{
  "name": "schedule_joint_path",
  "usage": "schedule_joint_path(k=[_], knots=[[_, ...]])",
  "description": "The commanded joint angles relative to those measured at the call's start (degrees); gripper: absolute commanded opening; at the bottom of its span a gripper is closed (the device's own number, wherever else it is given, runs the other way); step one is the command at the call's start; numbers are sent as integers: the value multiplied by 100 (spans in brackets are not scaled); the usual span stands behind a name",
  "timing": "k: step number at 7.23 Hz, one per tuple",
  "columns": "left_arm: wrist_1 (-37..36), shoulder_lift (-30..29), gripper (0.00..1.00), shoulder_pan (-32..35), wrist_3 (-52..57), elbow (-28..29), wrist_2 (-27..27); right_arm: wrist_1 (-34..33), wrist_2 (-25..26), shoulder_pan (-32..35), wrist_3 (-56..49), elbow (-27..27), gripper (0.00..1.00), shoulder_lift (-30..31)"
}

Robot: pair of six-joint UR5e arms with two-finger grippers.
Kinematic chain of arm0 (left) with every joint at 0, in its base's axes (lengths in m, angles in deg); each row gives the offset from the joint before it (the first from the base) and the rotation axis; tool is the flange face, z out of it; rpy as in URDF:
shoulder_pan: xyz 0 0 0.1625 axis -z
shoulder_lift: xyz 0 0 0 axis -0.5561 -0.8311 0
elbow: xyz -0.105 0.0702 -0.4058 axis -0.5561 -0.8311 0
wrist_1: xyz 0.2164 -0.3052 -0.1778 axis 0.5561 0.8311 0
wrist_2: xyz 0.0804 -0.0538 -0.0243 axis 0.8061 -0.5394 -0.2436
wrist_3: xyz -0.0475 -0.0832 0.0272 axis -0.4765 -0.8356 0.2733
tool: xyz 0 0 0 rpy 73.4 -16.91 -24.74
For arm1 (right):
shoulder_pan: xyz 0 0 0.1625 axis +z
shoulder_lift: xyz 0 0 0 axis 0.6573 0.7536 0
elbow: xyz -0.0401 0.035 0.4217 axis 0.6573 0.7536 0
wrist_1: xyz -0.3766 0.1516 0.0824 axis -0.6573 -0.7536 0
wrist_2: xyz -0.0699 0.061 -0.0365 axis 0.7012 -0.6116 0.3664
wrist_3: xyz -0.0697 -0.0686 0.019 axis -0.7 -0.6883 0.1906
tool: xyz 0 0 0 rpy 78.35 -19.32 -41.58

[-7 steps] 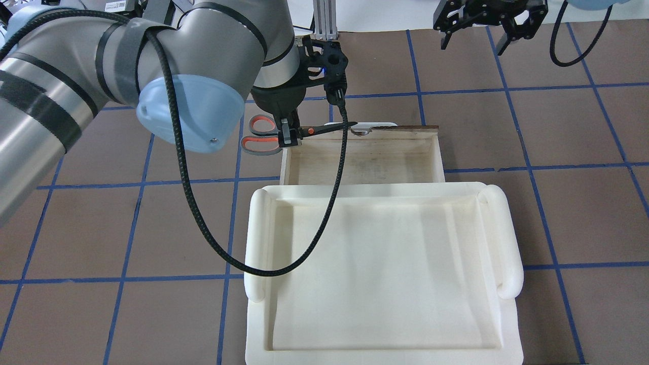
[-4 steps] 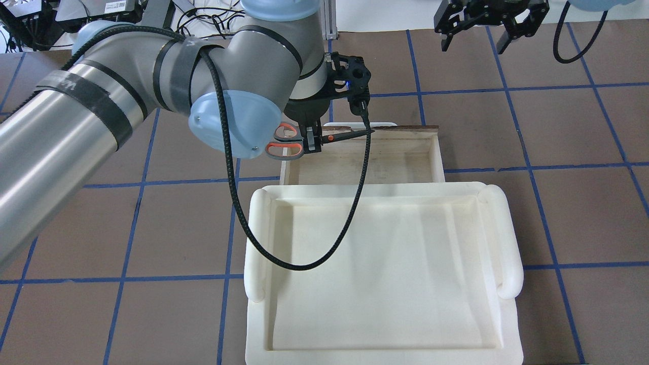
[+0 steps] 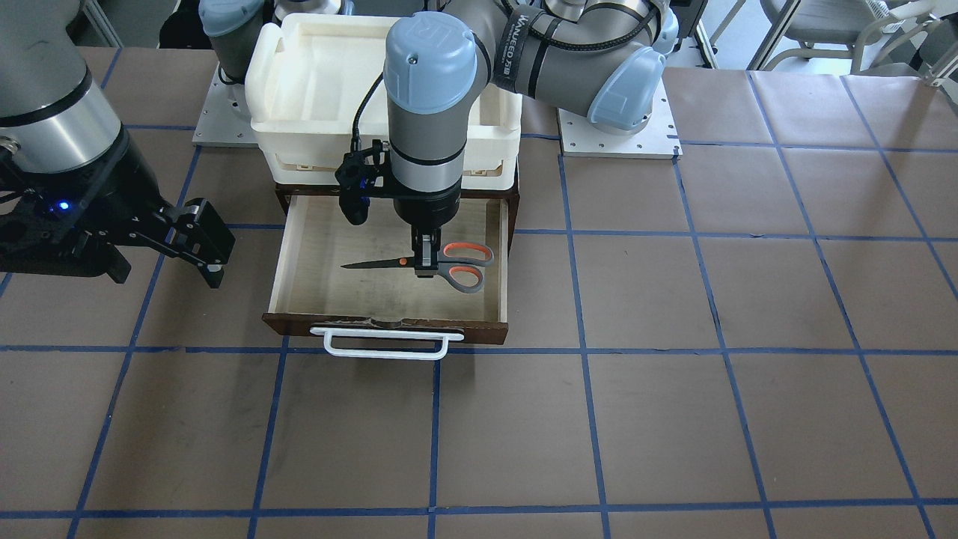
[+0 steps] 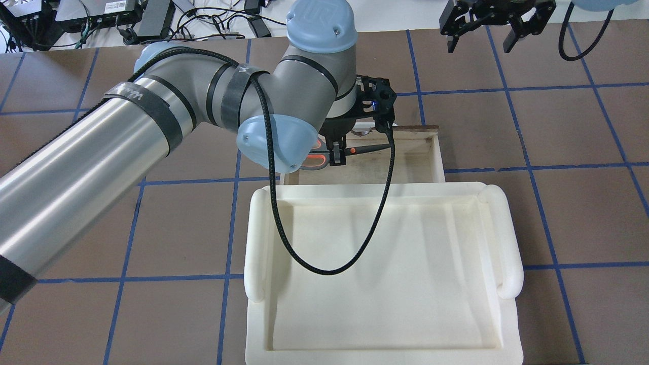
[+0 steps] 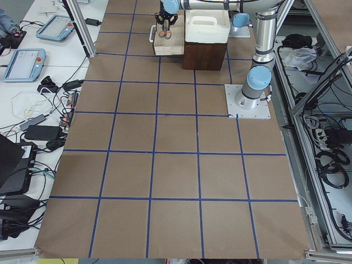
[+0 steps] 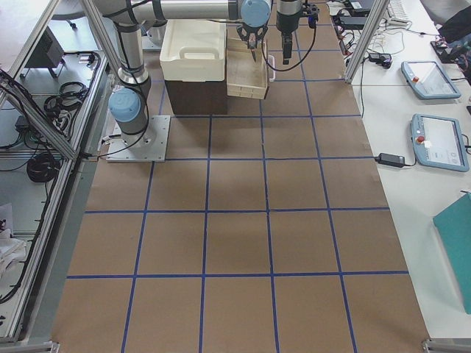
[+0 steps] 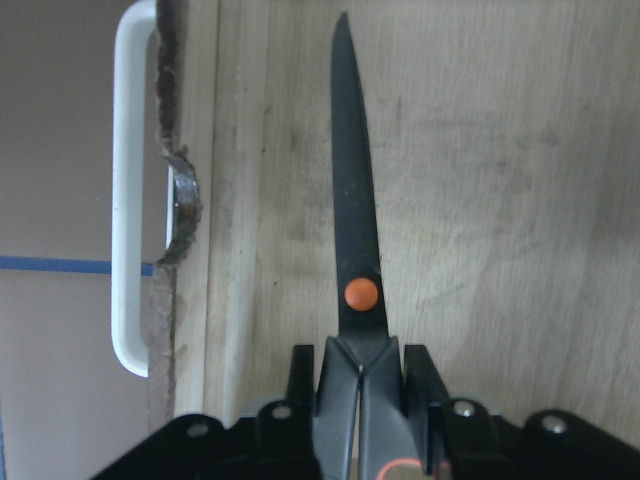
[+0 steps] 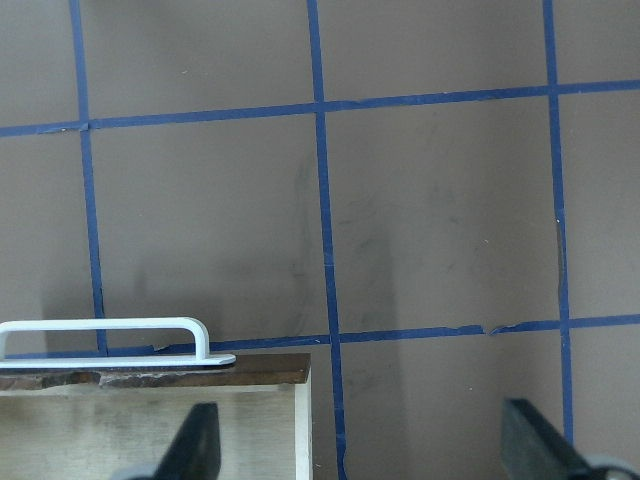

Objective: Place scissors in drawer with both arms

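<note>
My left gripper is shut on the scissors just behind the orange pivot and holds them level above the open drawer. The grey and orange handles point to the drawer's left side, and the blades lie parallel to its front. In the overhead view, the left gripper, the scissors and the drawer show beyond the tray. The left wrist view shows the scissors over the pale drawer floor. My right gripper is open and empty beyond the drawer's right front corner.
A white foam tray sits on the dark cabinet behind the drawer and also shows in the front view. The drawer's white bar handle juts toward the operators' side. The left arm's black cable hangs over the tray.
My left arm has carried the scissors from the drawer's left front corner rightward and inward, over the drawer floor. The right gripper has barely moved.
</note>
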Motion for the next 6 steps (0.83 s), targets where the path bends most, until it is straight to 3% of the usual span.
schedule_joint_path(k=[1, 6], knots=[[-41, -19, 5, 55, 13, -240, 3, 3, -9, 0, -3, -7, 100, 1], [-41, -239, 6, 160, -48, -337, -6, 74, 52, 0, -12, -112, 100, 80]])
